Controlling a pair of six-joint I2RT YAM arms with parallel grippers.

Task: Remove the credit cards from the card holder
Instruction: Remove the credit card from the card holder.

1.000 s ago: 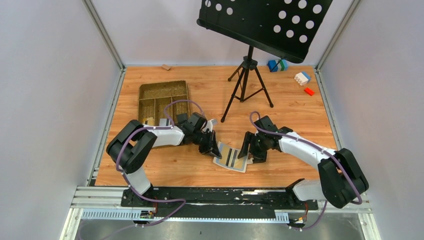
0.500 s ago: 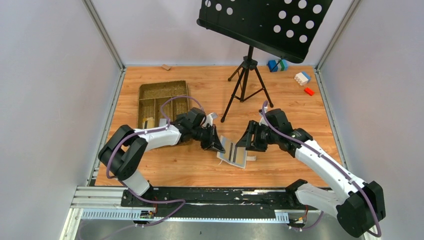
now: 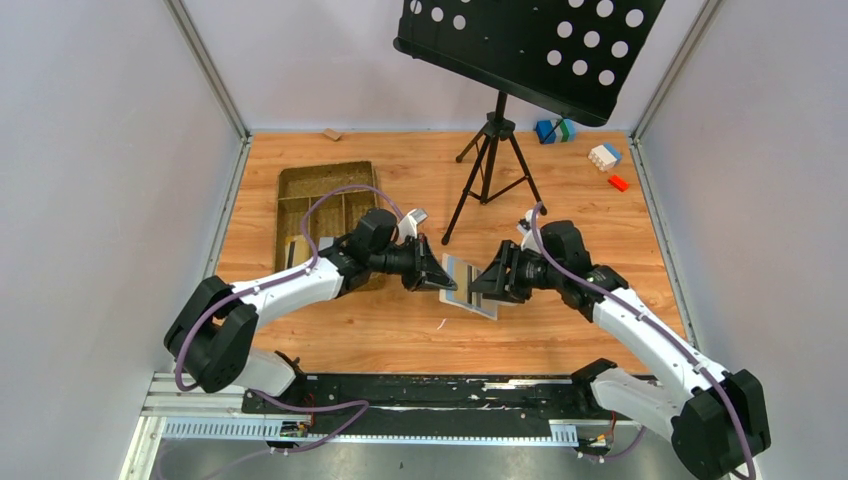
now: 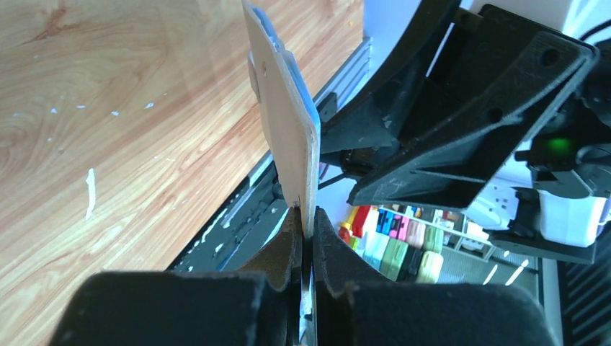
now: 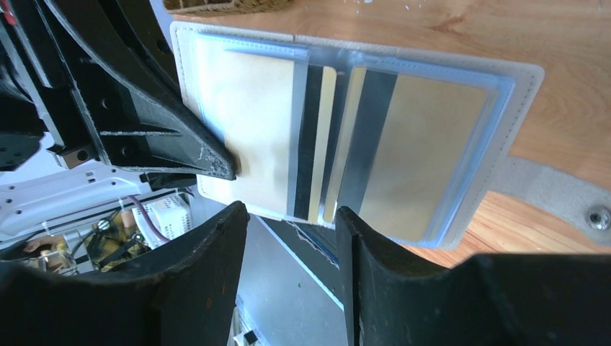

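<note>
The card holder [image 3: 470,289] is cream-beige, held open and lifted off the table between the two arms. My left gripper [image 3: 441,281] is shut on its near edge; in the left wrist view the holder [image 4: 287,122] stands edge-on above the pinching jaws [image 4: 305,223]. In the right wrist view its clear blue-tinted sleeves [image 5: 461,137] hold the credit cards [image 5: 421,151], golden-faced with dark stripes. My right gripper [image 5: 292,216] is open just below the holder's lower edge, with nothing between its fingers, and its closure tab [image 5: 569,202] trails to the right.
A woven brown compartment tray [image 3: 325,195] lies at the back left. A music stand's tripod [image 3: 495,170] stands behind the grippers. Toy blocks [image 3: 605,157] and a blue-green block [image 3: 553,130] sit at the back right, a small wooden block [image 3: 331,134] at the back edge.
The holder has gone from being held tilted at table level to being held up and tilted by the left gripper. The right gripper has swung up to it and its jaws have narrowed.
</note>
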